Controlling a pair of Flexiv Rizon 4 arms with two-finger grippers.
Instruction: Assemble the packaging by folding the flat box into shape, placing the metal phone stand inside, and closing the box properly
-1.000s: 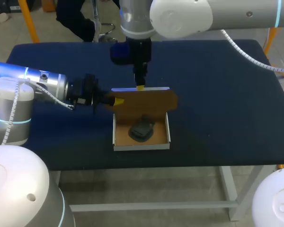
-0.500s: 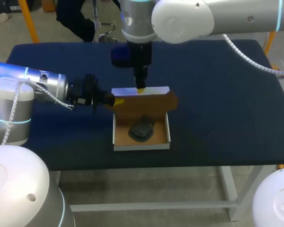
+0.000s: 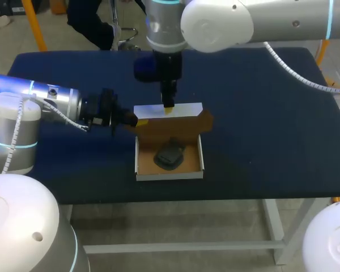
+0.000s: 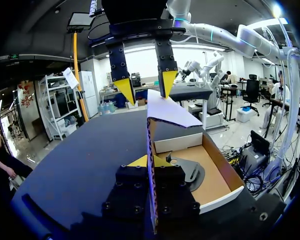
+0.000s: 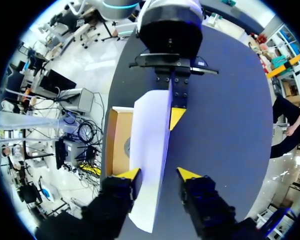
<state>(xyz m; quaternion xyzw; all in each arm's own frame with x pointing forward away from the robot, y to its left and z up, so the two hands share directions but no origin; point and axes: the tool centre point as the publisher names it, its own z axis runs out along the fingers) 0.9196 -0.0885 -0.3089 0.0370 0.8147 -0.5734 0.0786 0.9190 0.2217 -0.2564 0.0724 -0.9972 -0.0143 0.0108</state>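
since the earlier frame the lid's front flap has bent further down, with more of its white face showing. left gripper is clamped tight on the lid's side edge. right gripper is spread wide, with the lid's top edge between its fingers and against one only. phone stand lies inside the box, just beside the left jaws.

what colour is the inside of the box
Brown cardboard inside the white open box, clearest in the head view.

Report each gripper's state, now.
Left gripper: closed on the box lid.
Right gripper: open, the lid's top edge between its fingers.
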